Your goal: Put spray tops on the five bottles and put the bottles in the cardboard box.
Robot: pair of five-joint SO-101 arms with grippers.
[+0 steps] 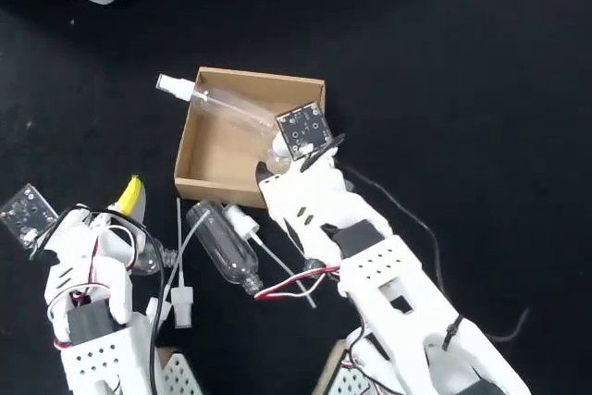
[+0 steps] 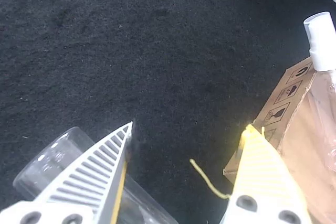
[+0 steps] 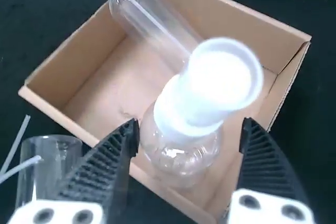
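The right gripper (image 3: 190,127) is hanging over the cardboard box (image 1: 259,78) with its jaws standing wide. Between them, and apparently touching neither, a clear plastic bottle (image 3: 176,153) is standing in the box's corner under a white spray top (image 3: 226,80). A second topped bottle (image 1: 239,106) is lying slantwise across the box, its nozzle poking out over the rim.

These bottles are probably light, thin-walled and slick, so a hard pinch on the belly is likely to dent one or squirt it sideways. The stiffer neck or shoulder just under the top is looking like the safer hold.

Outside the box, the left gripper (image 2: 189,127) is also standing wide. An uncapped bottle (image 2: 47,163) is lying slantwise beneath one finger, running from its outer side to under the gap between the jaws. Another clear bottle (image 1: 222,245) is lying on the table just beside the box's near wall, and a loose spray top (image 1: 181,301) with its dip tube is lying farther out from that wall.
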